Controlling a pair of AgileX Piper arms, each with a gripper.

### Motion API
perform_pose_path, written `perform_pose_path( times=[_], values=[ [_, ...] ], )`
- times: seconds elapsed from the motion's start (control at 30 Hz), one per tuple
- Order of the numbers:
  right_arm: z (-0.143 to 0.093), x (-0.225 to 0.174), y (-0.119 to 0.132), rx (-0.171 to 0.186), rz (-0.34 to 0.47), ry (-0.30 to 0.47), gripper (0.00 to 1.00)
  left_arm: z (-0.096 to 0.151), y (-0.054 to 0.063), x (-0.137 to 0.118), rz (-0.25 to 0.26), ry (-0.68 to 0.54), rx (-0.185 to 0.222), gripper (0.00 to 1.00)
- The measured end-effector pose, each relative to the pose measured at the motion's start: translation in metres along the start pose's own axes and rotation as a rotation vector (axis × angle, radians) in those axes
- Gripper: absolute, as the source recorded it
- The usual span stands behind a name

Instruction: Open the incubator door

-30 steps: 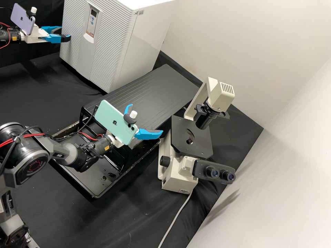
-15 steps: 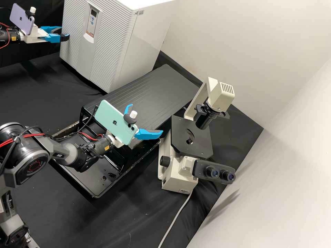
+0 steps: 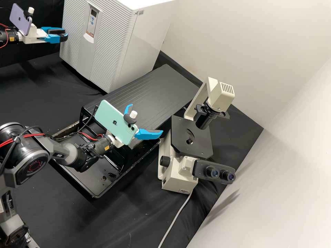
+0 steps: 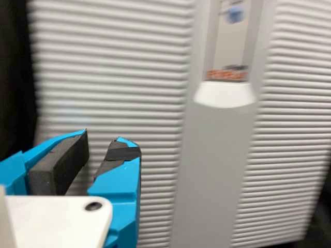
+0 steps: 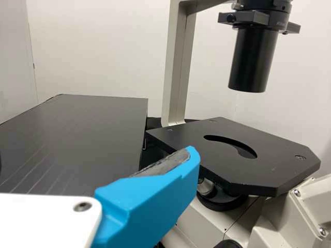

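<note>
Door (image 3: 112,38) is standing at the far left of the counter (image 3: 31,86), forming the ribbed front of the incubator (image 3: 148,41); it is looking shut, its face lying flush with the case. The panel (image 3: 91,26) is running down its middle.

Left hand (image 3: 64,34) is hovering by the door's left edge (image 4: 39,67). Its dark pads (image 4: 67,160) are facing each other with a narrow gap between, pinching nothing that can be seen. Whether a tip is touching the door, I cannot tell; no handle is showing.

Right hand (image 3: 145,119) is waiting with its fingers spread, left of the microscope (image 3: 179,181) and well apart from the door.

Step in hand, by my reading: getting a hold on the free edge. Opening is seeming barely begun. Good practice here is lining the tips up with the edge, hooking one behind it or straddling the lip before squeezing, as pressing on the flat ribs is giving nothing to pull. Once the catch is yielding, the arm is best drawing slowly toward the near side along the door's arc, its wrist turning with it.

Risks being weighed: smooth edge slipping from the pads; straight pulling twisting the grip or dragging the incubator; the phone (image 3: 20,19) on the wrist knocking the swinging door.
</note>
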Motion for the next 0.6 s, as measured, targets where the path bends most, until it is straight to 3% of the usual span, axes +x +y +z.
perform_pose_path(
  times=[0.6],
  values=[
    [0.0000, 0.0000, 0.0000, 0.000, 0.000, 0.000, 1.00, 0.0047, -0.0012, -0.0007, 0.010, -0.040, 0.007, 0.00]
  ],
)
